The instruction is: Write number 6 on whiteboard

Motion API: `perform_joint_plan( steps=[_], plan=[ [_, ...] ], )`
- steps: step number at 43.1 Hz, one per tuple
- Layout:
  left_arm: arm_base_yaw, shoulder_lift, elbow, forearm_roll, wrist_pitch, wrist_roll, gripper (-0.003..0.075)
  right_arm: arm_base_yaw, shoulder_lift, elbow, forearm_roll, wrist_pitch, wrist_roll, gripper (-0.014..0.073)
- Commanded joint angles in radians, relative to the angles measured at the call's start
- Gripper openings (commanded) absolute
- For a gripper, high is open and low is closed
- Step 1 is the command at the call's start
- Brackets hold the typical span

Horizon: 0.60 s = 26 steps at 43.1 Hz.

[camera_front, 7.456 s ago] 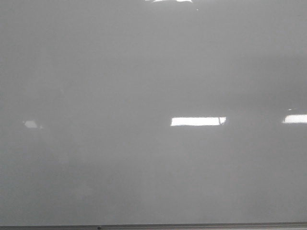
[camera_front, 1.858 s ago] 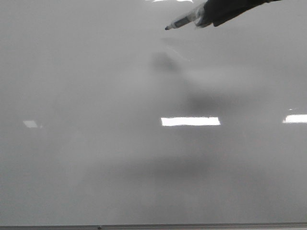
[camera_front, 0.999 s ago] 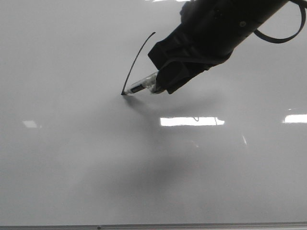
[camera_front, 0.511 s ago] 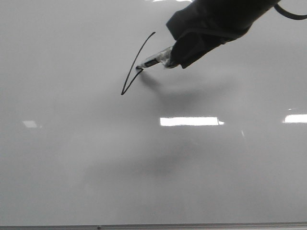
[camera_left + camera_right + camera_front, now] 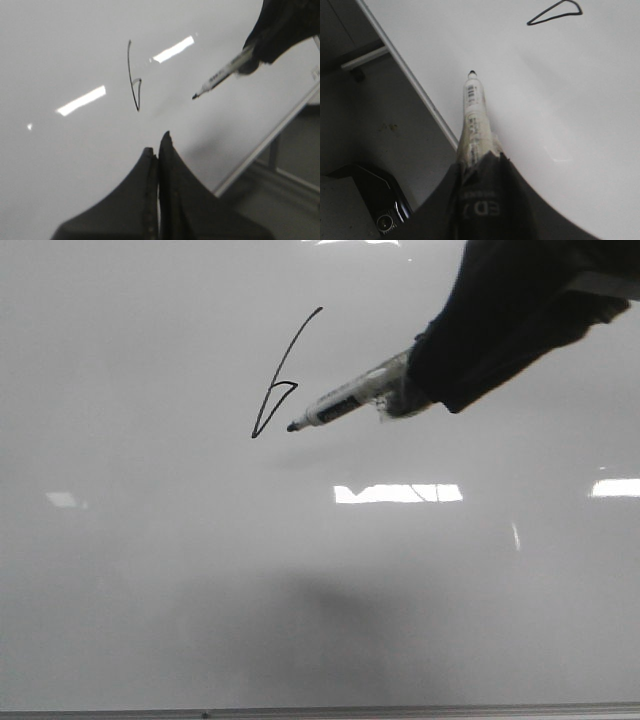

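Observation:
The whiteboard (image 5: 150, 570) fills the front view, pale grey and glossy. The number 6 (image 5: 281, 380) is a thin black slanted stroke with a narrow pointed loop; it also shows in the left wrist view (image 5: 133, 80), and its loop in the right wrist view (image 5: 556, 12). My right gripper (image 5: 405, 390) is shut on a white marker (image 5: 340, 407) whose black tip hovers just right of the loop, lifted off the board. The marker also shows in the right wrist view (image 5: 474, 115) and in the left wrist view (image 5: 222, 75). My left gripper (image 5: 158, 150) is shut and empty above the board.
The board's dark frame edge (image 5: 300, 712) runs along the near side. Bright glare patches (image 5: 398, 493) lie on the board. Beyond the board's edge (image 5: 410, 80) sit a dim floor and a dark device (image 5: 375, 200).
The marker closed the small loop of the 6, then lifted off and moved down and right of the mark. The right arm drew back toward the right.

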Motion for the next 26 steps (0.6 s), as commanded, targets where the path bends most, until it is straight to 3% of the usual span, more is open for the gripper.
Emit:
perform_joint_plan(
  steps=[1,4,10,12,20,26],
  plan=[
    [-0.018,0.114,-0.088,-0.009,0.014,0.086,0.0041,0.017,-0.049,-0.024,0.005,-0.008,-0.037,-0.0062],
    [-0.04,0.195,-0.135,-0.018,0.03,0.152,0.0137,0.044,-0.056,-0.024,0.005,0.014,-0.066,-0.0062],
    [-0.114,0.369,-0.235,-0.025,0.042,0.258,0.0418,0.13,-0.057,-0.024,0.005,0.024,-0.076,-0.0062],
    [-0.146,0.425,-0.268,-0.025,0.065,0.282,0.0466,0.156,-0.057,-0.024,0.005,0.013,-0.076,-0.0062],
    [-0.295,0.622,-0.377,-0.023,0.073,0.319,0.0472,0.227,-0.057,-0.055,0.005,0.013,-0.076,-0.0062],
    [-0.348,0.715,-0.433,-0.002,0.068,0.319,0.0472,0.249,-0.057,-0.06,0.005,0.013,-0.076,-0.0062]
  ],
)
